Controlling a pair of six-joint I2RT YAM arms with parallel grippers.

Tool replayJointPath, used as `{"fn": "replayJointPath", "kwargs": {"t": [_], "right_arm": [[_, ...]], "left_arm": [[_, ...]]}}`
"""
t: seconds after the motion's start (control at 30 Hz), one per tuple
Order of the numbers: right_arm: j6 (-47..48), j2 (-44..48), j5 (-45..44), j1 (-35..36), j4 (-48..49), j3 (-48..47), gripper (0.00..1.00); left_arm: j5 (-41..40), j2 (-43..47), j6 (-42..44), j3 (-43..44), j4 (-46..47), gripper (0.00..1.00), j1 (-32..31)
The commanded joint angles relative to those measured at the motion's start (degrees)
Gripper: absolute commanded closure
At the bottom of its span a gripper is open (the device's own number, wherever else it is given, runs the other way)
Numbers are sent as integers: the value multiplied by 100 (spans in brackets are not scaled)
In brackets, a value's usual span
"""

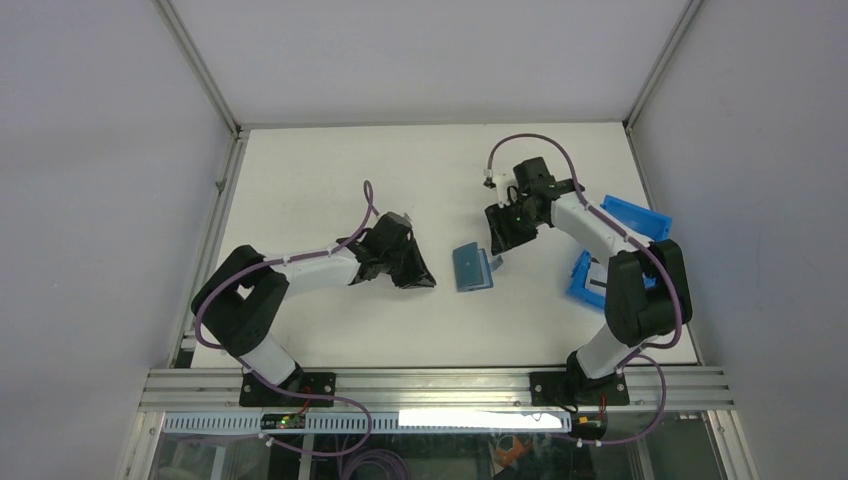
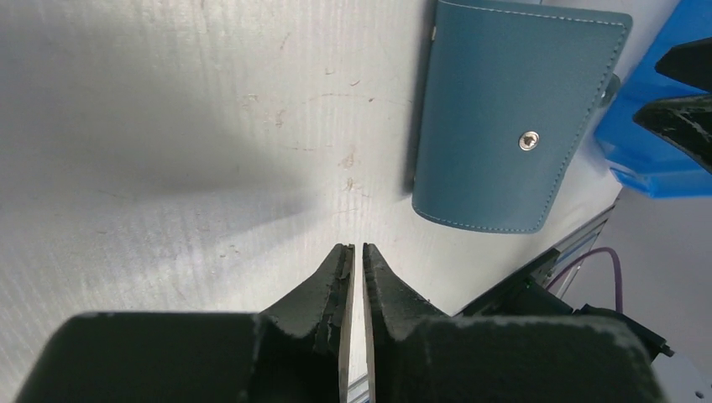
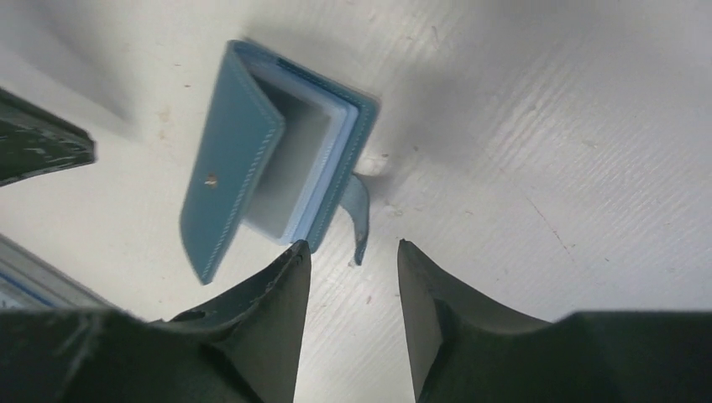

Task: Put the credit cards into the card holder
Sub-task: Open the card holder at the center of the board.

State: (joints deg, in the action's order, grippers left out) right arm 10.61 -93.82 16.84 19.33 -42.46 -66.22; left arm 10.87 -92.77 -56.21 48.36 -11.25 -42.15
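Left end effector (image 2: pixel 353 248): closed on nothing, tips just short of the card holder (image 2: pixel 512 117).
Right end effector (image 3: pixel 348 245): jaws parted, empty, beside the holder's loose snap tab.
Card holder: on the desk (image 1: pixel 330 180), cover ajar.
Credit cards: none visible loose; the holder's pale inner layers are unclear.
Progress: cannot tell; closing looks left.

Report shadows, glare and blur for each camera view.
Top external: even, soft light, with a light strip glaring at the near edge. Left wrist: the card holder is sharp, and a broad soft shadow crosses the table. Right wrist: the right tool, near the lens, looks dark and slightly soft.
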Motion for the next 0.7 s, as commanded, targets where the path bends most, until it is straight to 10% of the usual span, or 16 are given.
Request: {"fn": "replayJointPath", "kwargs": {"t": [0.0, 0.27, 0.47, 0.67], "right_arm": [[129, 571, 710, -9, 148, 90, 55], [-241, 145, 495, 95, 328, 132, 80], [-453, -354, 390, 266, 273, -54, 93], [-649, -575, 944, 286, 292, -143, 93]], "left_arm": [[283, 348, 104, -148, 865, 84, 14], [-85, 676, 296, -146, 948, 56, 14], [72, -52, 259, 250, 607, 79, 23], [302, -741, 276, 732, 521, 82, 23]]}}
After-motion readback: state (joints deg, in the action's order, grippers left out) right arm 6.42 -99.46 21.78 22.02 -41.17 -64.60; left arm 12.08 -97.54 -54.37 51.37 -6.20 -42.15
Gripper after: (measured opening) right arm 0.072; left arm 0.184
